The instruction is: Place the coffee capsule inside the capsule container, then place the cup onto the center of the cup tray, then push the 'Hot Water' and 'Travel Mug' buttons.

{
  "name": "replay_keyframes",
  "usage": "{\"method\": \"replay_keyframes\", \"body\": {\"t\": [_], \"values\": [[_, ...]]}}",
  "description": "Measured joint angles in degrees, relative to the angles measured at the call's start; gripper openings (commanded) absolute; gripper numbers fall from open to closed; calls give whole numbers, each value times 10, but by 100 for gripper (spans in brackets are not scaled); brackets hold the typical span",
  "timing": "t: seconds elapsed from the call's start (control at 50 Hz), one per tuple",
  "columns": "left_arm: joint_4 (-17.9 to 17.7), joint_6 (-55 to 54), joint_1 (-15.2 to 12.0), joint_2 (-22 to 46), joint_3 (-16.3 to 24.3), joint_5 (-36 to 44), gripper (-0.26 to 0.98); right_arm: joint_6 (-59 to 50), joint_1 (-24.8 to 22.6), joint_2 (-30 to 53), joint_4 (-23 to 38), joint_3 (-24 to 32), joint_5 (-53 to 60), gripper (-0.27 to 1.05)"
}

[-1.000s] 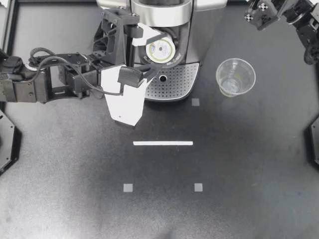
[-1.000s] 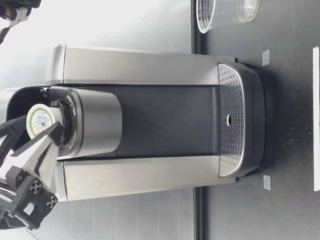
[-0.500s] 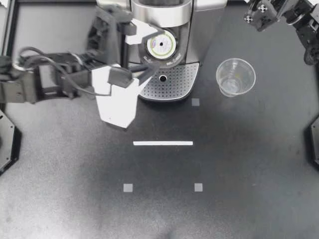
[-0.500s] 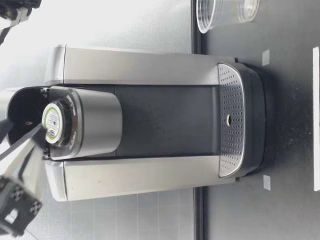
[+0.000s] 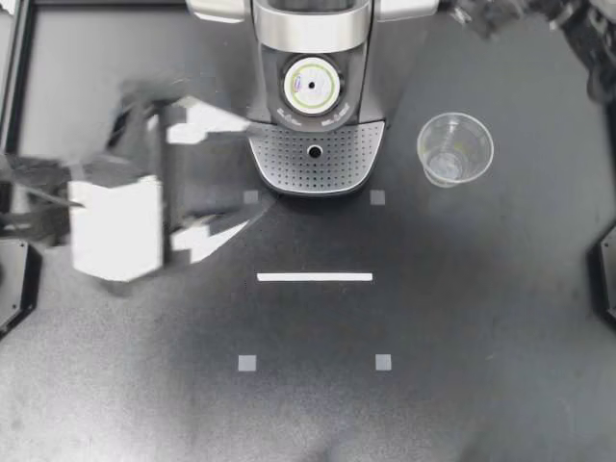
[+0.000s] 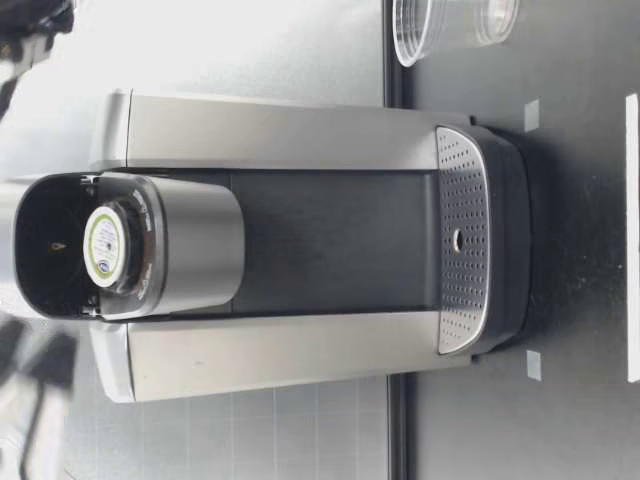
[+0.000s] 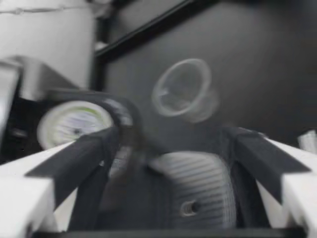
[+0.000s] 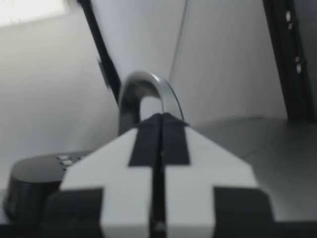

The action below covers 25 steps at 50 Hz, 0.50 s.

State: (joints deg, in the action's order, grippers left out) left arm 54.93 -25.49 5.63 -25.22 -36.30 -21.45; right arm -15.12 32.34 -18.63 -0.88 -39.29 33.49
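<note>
**Capsule seated, cup waiting to the machine's right**

The round, white-lidded coffee capsule is sitting lid-up inside the dark ring of the capsule container, at the top of the silver and black coffee machine. Nothing is touching it, so the first step looks done.

The clear plastic cup is standing upright, mouth up, on the dark table. It is off to the right of the perforated grey cup tray, level with it and apart from the machine, so its way to the tray's centre is running leftward.

My left gripper is hanging over the table on the machine's left side, fingers spread wide and holding nothing. The machine is standing between it and the cup.

My right gripper is hovering near the back right corner, behind the cup. Its fingers are pressed flat together on nothing. It is the nearer one, I judge, but will need opening before it can take the cup.
</note>
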Motion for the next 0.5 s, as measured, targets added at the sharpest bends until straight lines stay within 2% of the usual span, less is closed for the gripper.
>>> {"method": "replay_keyframes", "body": {"t": [0.1, 0.24, 0.5], "values": [[0, -76, 0, -42, -57, 54, 76, 0, 13, 0, 2, 30, -62, 7], [1, -149, 0, -87, -115, 103, 71, 1, 33, 5, 3, 54, -94, 7], [0, -220, 0, -140, -185, 161, 52, -2, 40, 53, 4, 76, -98, 7]]}}
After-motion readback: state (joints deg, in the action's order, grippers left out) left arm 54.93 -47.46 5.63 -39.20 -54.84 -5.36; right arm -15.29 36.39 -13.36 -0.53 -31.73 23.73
